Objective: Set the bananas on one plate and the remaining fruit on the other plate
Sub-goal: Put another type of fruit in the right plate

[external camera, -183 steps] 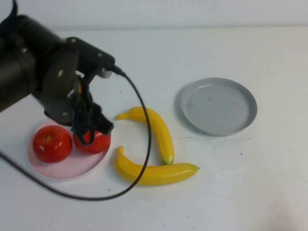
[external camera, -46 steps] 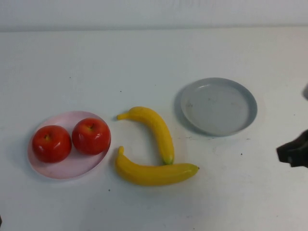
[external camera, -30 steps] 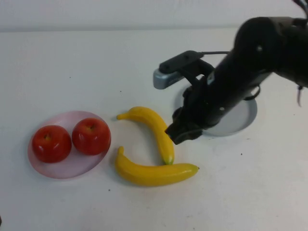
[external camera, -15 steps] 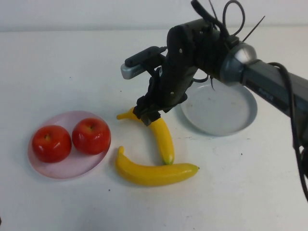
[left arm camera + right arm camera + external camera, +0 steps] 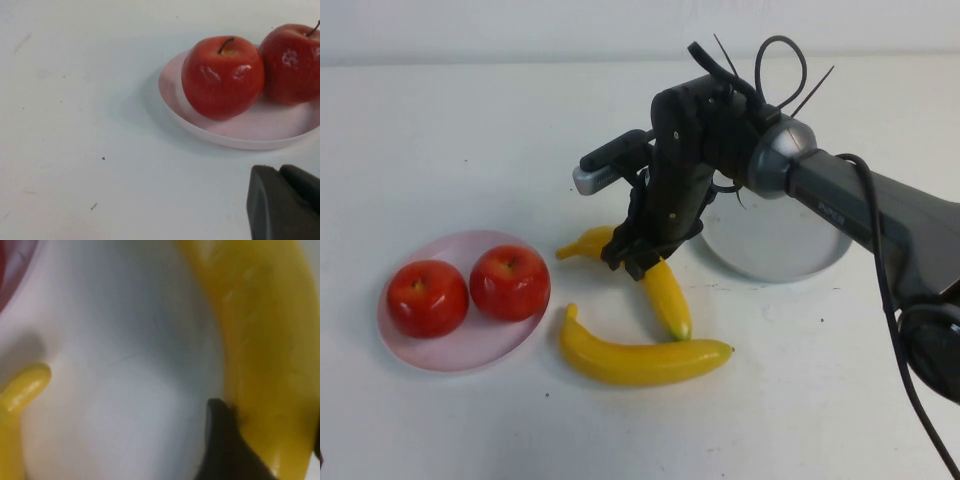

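My right gripper (image 5: 632, 255) is down on the upper banana (image 5: 666, 291), near its stem end, and is closing on it. In the right wrist view that banana (image 5: 265, 340) fills the space beside one dark finger (image 5: 225, 445). The lower banana (image 5: 640, 360) lies on the table in front of it. The grey plate (image 5: 820, 245) is partly hidden behind the right arm and holds nothing that shows. Two red apples (image 5: 428, 298) (image 5: 510, 283) sit on the pink plate (image 5: 470, 348). My left gripper (image 5: 282, 200) is shut and empty, near the pink plate (image 5: 240, 139).
The right arm (image 5: 840, 205) reaches in from the right, across the grey plate. The table top is white (image 5: 470, 130) and bare at the back left. The lower banana's stem tip (image 5: 20, 390) shows in the right wrist view.
The right arm has come in from the right and lowered onto the upper banana. That banana has shifted: its stem end moved down and left, its tip to the right.
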Controlling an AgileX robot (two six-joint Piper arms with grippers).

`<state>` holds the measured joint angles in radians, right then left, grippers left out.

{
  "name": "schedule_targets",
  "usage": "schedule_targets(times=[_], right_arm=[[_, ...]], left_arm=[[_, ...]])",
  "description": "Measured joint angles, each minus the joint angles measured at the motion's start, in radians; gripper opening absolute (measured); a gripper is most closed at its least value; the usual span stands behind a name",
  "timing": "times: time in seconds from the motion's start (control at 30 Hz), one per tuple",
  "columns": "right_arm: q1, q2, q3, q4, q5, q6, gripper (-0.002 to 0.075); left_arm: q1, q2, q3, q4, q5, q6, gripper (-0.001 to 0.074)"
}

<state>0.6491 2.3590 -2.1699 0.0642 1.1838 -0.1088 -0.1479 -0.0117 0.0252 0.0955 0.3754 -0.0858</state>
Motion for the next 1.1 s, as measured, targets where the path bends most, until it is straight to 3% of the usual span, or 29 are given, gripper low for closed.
schedule_targets(times=[0.1,0.37,0.57,0.9,1.1], right_arm=[[0.000,0.000,0.000,0.000,-0.002,0.000,0.0285],[0.000,-0.004,-0.028,-0.007,-0.017,0.010,0.0286],[-0.011,-0.081,-0.118,-0.120,0.021,0.073,0.0286],[-0.206,-0.096,-0.108,-0.229,0.058,0.193,0.0286],[-0.266,-0.084,-0.056,-0.224,0.059,0.204,0.0286]], left_arm=[[0.000,0.000,0.000,0.000,0.000,0.000,0.0000],[0.000,0.000,0.000,0.000,0.000,0.000,-0.0001],[0.000,0.000,0.000,0.002,0.001,0.000,-0.0001],[0.000,0.000,0.000,0.002,0.001,0.000,-0.0001],[0.000,0.000,0.000,0.002,0.001,0.000,-0.0001]])
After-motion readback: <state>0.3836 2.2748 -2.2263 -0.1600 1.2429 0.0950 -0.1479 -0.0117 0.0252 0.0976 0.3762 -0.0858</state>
